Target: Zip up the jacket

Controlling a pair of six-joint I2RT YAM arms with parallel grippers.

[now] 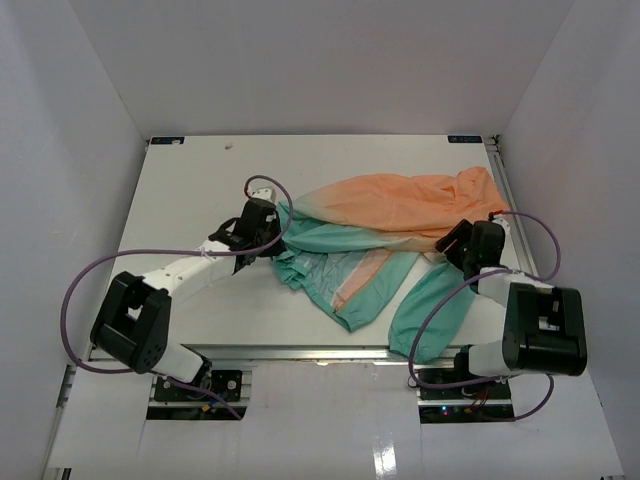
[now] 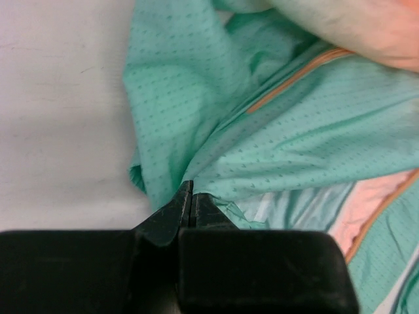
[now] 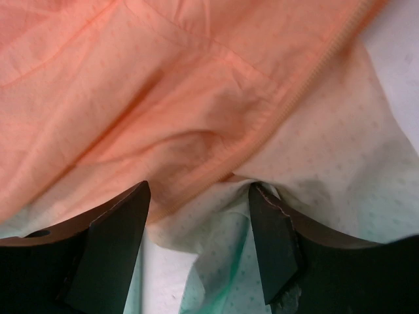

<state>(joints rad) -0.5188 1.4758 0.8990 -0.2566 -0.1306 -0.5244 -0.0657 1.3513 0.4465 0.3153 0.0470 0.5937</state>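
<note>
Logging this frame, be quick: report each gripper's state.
Left gripper: closed, pinching teal fabric of the jacket.
Right gripper: open above the jacket's orange part, holding nothing.

- The jacket (image 1: pixel 400 215): thin, matt cloth, softly creased, with a fine dotted weave.
- Its zipper (image 3: pixel 314 72): a ridged orange strip, rougher than the cloth beside it.
- Left hand (image 2: pixel 190 196) and right hand (image 3: pixel 200 196): smooth, matt black plastic; one right finger's edge looks chipped.
- Tabletop (image 1: pixel 200 190): smooth, matt white, faintly scuffed.
</note>
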